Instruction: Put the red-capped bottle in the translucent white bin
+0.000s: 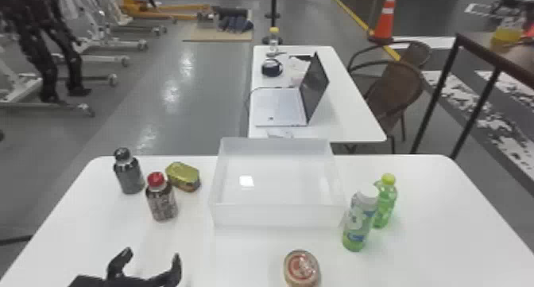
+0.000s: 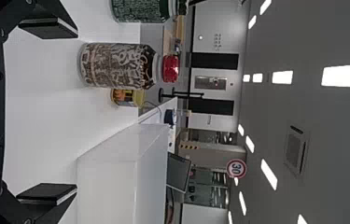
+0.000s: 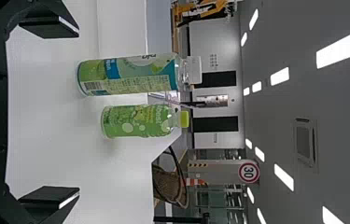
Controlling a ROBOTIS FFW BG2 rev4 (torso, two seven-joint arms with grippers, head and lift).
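My left gripper (image 1: pixel 148 258) stands open low at the left of the head view, nearer than the red-capped bottle (image 1: pixel 161 198), which is upright on the table. In the left wrist view the left gripper (image 2: pixel 49 112) has nothing between its spread fingers, and the red-capped bottle (image 2: pixel 119 66) is beyond them. The translucent white bin (image 1: pixel 278 216) rests on the table to the right of that bottle; its wall (image 2: pixel 107 189) also appears in the left wrist view. The right gripper (image 3: pixel 51 114) is open in the right wrist view, facing two green bottles without touching them.
A dark bottle (image 1: pixel 129 175) and a yellow-lidded can (image 1: pixel 183 176) stand close to the red-capped bottle. Right of the bin are a white-capped bottle (image 1: pixel 359 222) and a green bottle (image 1: pixel 385 202). A round container (image 1: pixel 301 268) sits near the front. Behind, a second table (image 1: pixel 349 107) holds a laptop.
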